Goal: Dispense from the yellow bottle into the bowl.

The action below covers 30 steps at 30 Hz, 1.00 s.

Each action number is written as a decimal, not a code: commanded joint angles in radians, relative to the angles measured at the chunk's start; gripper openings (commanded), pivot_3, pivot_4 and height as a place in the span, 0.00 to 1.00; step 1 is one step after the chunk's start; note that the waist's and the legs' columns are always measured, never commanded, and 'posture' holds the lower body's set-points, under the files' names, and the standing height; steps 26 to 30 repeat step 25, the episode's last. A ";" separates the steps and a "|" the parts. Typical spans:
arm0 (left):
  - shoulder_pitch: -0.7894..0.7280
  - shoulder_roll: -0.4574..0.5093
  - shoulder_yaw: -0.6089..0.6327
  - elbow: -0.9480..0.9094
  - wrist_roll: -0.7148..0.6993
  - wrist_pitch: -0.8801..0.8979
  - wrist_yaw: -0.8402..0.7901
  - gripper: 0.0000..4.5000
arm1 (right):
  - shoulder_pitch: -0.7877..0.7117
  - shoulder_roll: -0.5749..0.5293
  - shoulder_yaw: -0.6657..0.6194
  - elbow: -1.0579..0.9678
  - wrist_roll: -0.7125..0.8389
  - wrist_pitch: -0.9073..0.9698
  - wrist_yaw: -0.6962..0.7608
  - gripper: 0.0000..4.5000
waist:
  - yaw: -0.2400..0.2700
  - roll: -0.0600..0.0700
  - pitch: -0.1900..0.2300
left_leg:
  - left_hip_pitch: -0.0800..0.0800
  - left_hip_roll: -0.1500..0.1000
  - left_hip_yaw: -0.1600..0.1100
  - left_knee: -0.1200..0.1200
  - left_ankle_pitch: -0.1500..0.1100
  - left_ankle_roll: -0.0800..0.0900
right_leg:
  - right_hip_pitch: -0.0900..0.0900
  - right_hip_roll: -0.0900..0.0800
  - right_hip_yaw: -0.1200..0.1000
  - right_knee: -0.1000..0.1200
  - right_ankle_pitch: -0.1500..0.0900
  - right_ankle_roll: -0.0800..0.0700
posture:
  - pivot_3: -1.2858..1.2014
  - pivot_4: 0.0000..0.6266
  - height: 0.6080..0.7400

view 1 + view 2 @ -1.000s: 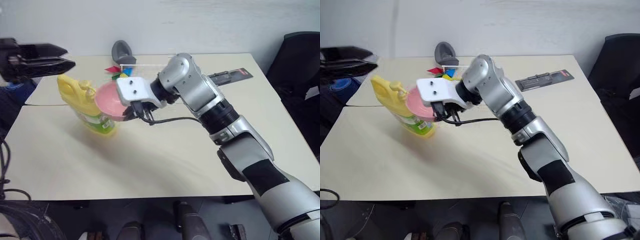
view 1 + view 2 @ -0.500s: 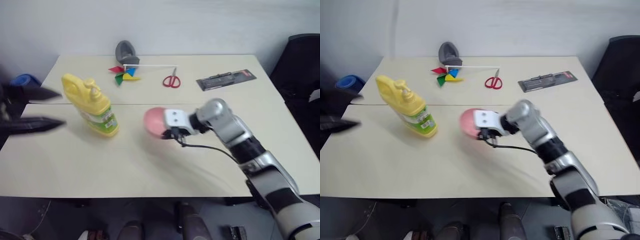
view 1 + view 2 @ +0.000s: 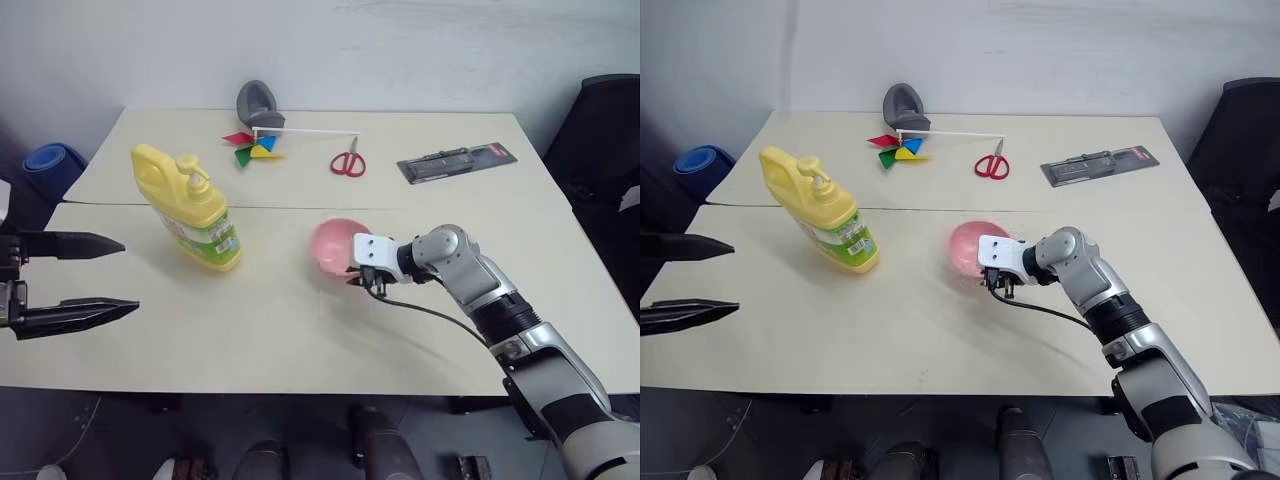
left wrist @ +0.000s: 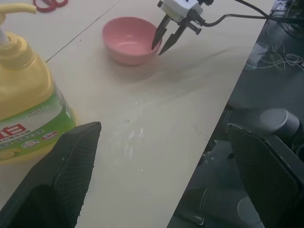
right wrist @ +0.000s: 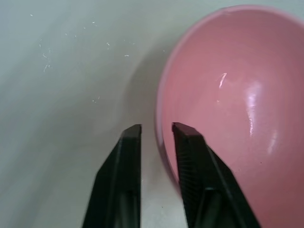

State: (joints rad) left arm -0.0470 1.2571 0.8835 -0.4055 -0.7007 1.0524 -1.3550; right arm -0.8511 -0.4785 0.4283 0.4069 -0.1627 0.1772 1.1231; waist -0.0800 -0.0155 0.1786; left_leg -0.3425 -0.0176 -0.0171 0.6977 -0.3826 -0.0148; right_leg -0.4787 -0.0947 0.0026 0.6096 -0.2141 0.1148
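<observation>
The yellow bottle (image 3: 190, 210) with its pump top stands upright on the left half of the table (image 3: 270, 330). The pink bowl (image 3: 335, 245) rests on the table to its right, a hand's width away. My right gripper (image 3: 355, 280) is at the bowl's near rim. In the right wrist view its fingers (image 5: 126, 156) stand slightly open astride the rim of the bowl (image 5: 232, 109), one inside and one outside. My left gripper (image 3: 128, 274) hovers wide open off the table's left edge, pointing toward the bottle (image 4: 23, 90), apart from it.
Along the back of the table lie a coloured pinwheel (image 3: 250, 148), red scissors (image 3: 345, 162), a black packaged tool (image 3: 455, 160) and a grey object (image 3: 258, 100). A black chair (image 3: 610, 130) stands at the right, a blue thing (image 3: 50, 160) at the left.
My right arm carried the bowl from beside the bottle down and rightward onto the table, then its jaws parted. My left gripper sank lower and spread wider.
</observation>
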 commanded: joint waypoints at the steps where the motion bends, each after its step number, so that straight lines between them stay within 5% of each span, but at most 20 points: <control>1: -0.026 0.008 0.011 0.015 -0.025 -0.019 0.018 1.00 | -0.019 0.000 -0.022 -0.029 0.004 -0.022 -0.006 0.45 | 0.000 0.000 0.000 | 0.000 0.000 0.000 0.000 0.000 0.000 | 0.000 0.000 0.000 0.000 0.000 0.000 | 0.52 0.24 1.00; 9: -0.024 0.010 -0.023 0.025 -0.025 -0.050 0.043 1.00 | -0.024 -0.049 -0.095 -0.169 0.086 0.107 0.062 0.98 | 0.000 0.000 0.000 | 0.000 0.000 0.001 0.000 0.000 0.000 | -0.001 0.000 0.000 -0.001 0.000 0.000 | 0.52 0.24 1.00; 14: 0.039 -0.007 0.018 0.056 0.015 -0.075 0.029 1.00 | -0.085 -0.192 -0.273 -0.251 0.269 0.362 0.176 0.98 | 0.017 0.003 0.002 | -0.001 0.000 0.001 0.000 -0.001 0.001 | 0.000 0.000 0.000 -0.002 0.001 0.001 | 0.52 0.24 1.00; 21: 0.150 -0.031 0.151 0.158 0.060 -0.105 -0.029 1.00 | -0.104 -0.498 -0.418 -0.151 0.475 0.491 0.473 0.98 | 0.032 0.005 0.003 | -0.002 0.002 0.004 -0.003 -0.005 0.008 | 0.001 0.001 -0.005 -0.010 0.000 0.001 | 0.52 0.24 1.00; 30: 0.152 -0.031 0.164 0.192 0.060 -0.125 -0.024 1.00 | -0.099 -0.528 -0.447 -0.134 0.527 0.524 0.456 0.98 | 0.029 0.005 0.003 | -0.001 0.002 0.010 -0.003 -0.005 0.008 | 0.002 0.000 -0.004 -0.010 0.001 0.001 | 0.52 0.24 1.00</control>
